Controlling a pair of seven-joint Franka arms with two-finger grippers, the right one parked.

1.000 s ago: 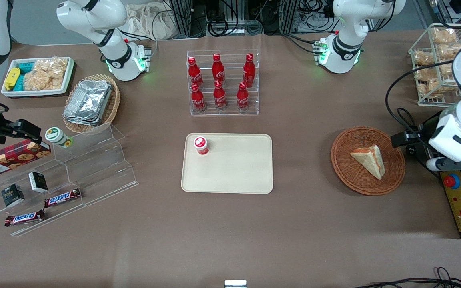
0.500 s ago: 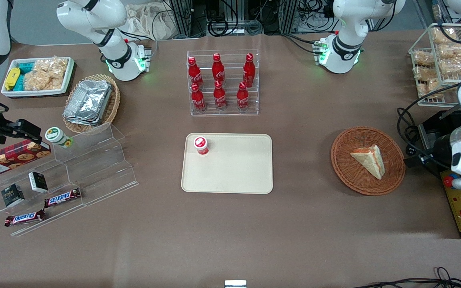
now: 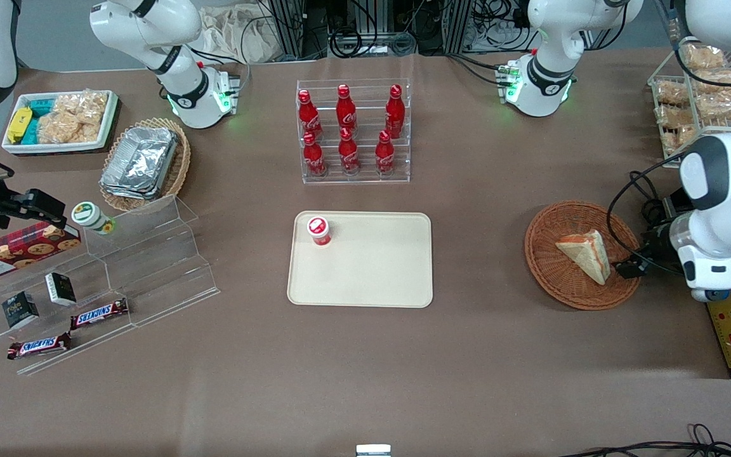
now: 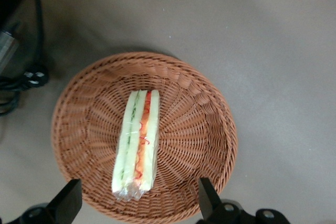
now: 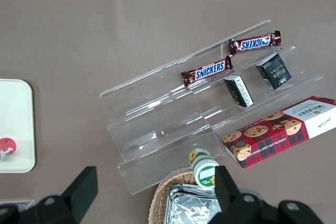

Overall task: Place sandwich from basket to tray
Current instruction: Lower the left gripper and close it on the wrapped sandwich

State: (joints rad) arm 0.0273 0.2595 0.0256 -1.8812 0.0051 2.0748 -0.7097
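Front view coverage places the sandwich (image 3: 586,255) inside the round reddish-brown basket (image 3: 549,279), which is set on the brown tabletop (image 3: 480,355) toward the working arm's end. The wedge is stood on edge with its pale bread face to the side and its filling edge turned toward the working arm. The pincer (image 3: 629,268) is seen at the basket's rim on that same side, just beside the sandwich, with the white arm rising above it.

From the left wrist view, the sandwich (image 4: 136,145) is shown edge-on in clear wrap, with green and red filling visible between the bread layers, resting on the woven floor of the basket (image 4: 205,129). The pincer (image 4: 137,203) is held open above the basket, its two dark fingers (image 4: 68,203) spread well apart, one to each side of the sandwich's nearer end; nothing is gripped and no contact with the sandwich is seen.

The beige tray (image 3: 378,273) is placed at the middle of the tabletop, well apart from the basket. A small red-capped bottle (image 3: 318,230) is stood upright in one of its corners. A clear rack of red bottles (image 3: 353,133) is set farther from the front camera than the tray.
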